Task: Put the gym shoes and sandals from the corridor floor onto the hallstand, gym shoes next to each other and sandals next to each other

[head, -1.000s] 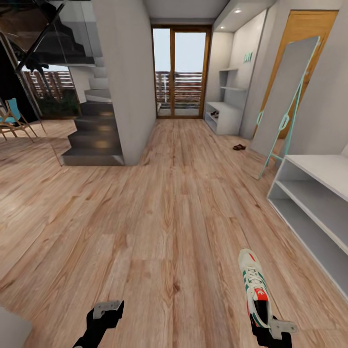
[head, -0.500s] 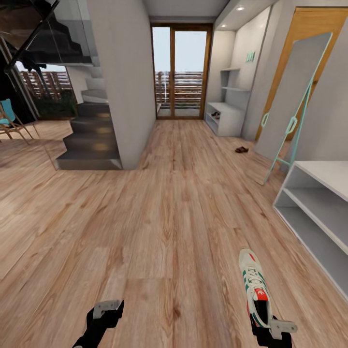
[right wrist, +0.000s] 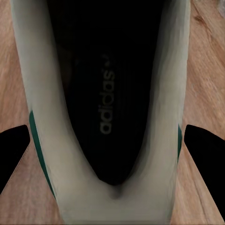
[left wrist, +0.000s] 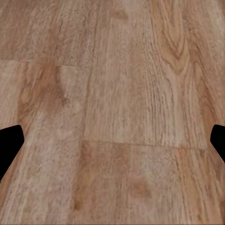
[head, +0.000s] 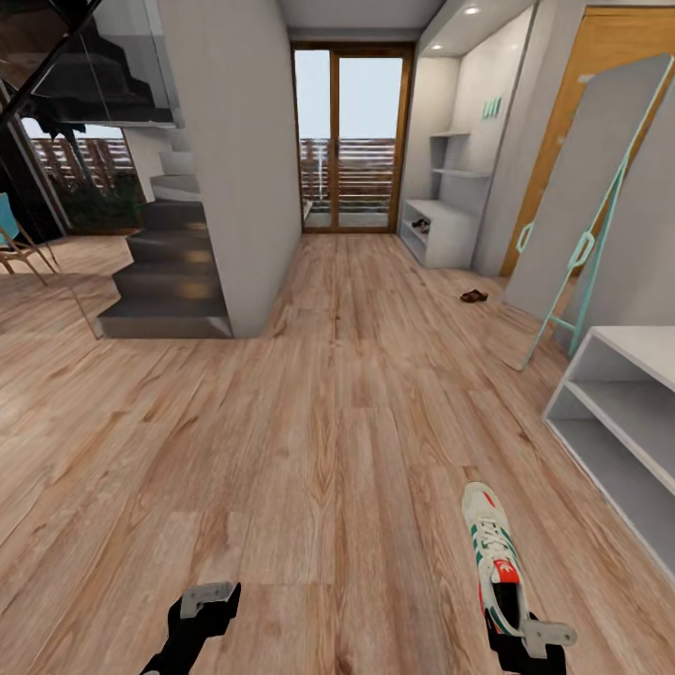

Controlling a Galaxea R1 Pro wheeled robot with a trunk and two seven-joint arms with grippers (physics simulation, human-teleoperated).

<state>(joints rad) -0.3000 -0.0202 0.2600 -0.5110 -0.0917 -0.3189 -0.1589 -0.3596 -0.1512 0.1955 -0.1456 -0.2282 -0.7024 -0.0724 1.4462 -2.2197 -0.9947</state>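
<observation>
Black arms point(head: 187, 637), each ending in a pale grey angular bracket point(head: 208, 596).

Head view down corridor floor point(head: 319, 412), wrist views close above it

- Gym shoe point(head: 494, 561): white with green side stripes, a red-orange tongue patch, white laces, and a black insole with pale lettering.
- Corridor floor point(head: 309, 412): warm light-brown planks, grained and knotted.
- Sandal point(head: 473, 296): dark brown.
- Hallstand point(head: 626, 412): pale grey.
- Fingers point(right wrist: 14, 154): black.
</observation>
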